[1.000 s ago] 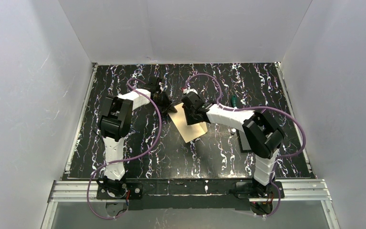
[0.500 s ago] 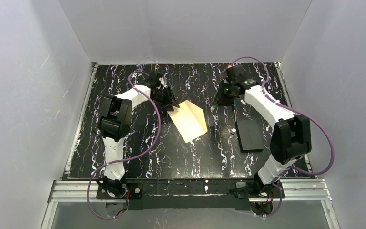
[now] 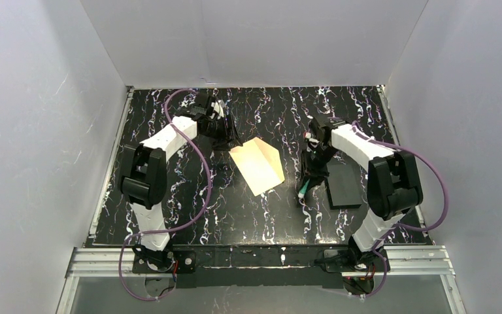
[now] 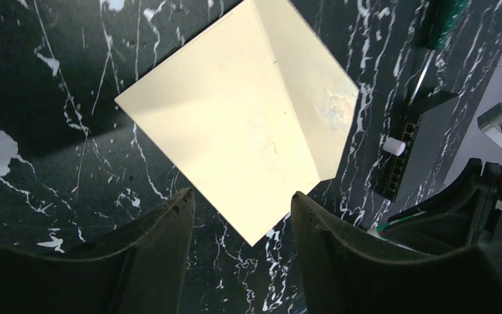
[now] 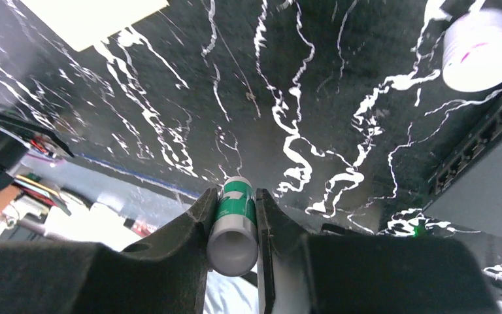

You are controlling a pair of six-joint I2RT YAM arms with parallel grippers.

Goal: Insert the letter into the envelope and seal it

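Envelope (image 3: pixel 257 167) lies flat on the black tabletop (image 3: pixel 248 216), between our two arms. We see our left end effector (image 4: pixel 242 203) released just above its corner, holding nothing. The right end effector (image 5: pixel 235 195) grasps a green-and-white tube (image 5: pixel 233 226).

envelope (image 3: pixel 257 167): on table (image 3: pixel 248 216) | box (image 3: pixel 343 185): right of envelope | glue stick (image 5: pixel 234 226): between envelope and box, in right fingers (image 5: pixel 170 261)

A black tabletop veined with white (image 3: pixel 248 216) lies between plain white walls (image 3: pixel 255 39) and carries a flat black box (image 3: pixel 343 185) on its right side, a small white cap (image 5: pixel 480 49) just beside that box's edge, and a green-and-white tube (image 5: pixel 233 222) poised above the surface nearby.
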